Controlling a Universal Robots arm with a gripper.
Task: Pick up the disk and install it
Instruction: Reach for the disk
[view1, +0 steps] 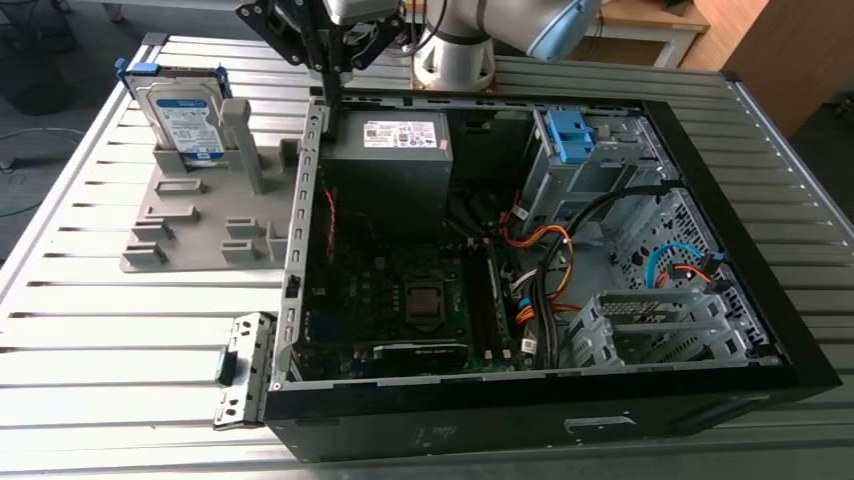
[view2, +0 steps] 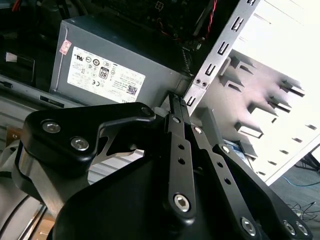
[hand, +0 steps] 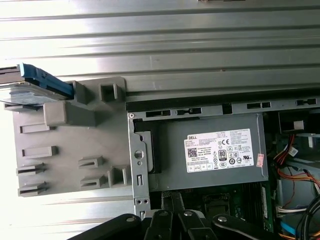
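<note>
The disk (view1: 180, 115) stands upright in a slot of the grey holder (view1: 200, 225) on the exterior view's left, its white-and-blue label facing out and its blue frame along the edges. In the first wrist view the disk (hand: 30, 82) shows edge-on at the holder's (hand: 65, 150) far corner. My black gripper (view1: 324, 80) hangs above the back wall of the open computer case (view1: 534, 410), to the exterior view's right of the disk and apart from it. In the second wrist view the gripper (view2: 175, 100) is shut, its fingers pressed together with nothing between them.
Inside the case lie a grey power-supply box (view1: 390, 150) with a white sticker, the motherboard (view1: 400, 290), orange and black cables (view1: 561, 260) and a drive cage holding a small blue bracket (view1: 567, 135). Everything rests on a slatted metal table (view1: 120, 330).
</note>
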